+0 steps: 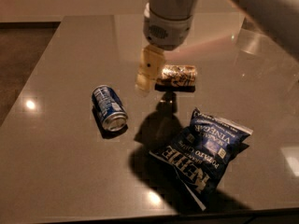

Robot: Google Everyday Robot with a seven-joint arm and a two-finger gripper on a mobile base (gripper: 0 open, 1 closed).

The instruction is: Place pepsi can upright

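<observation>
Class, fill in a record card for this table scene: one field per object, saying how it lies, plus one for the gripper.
pepsi can: on its side, left of centre, silver end facing camera
gold-brown can: on its side, farther back, right
chip bag: lying flat, front right
gripper: over the table between the two cans, apart from pepsi can
</observation>
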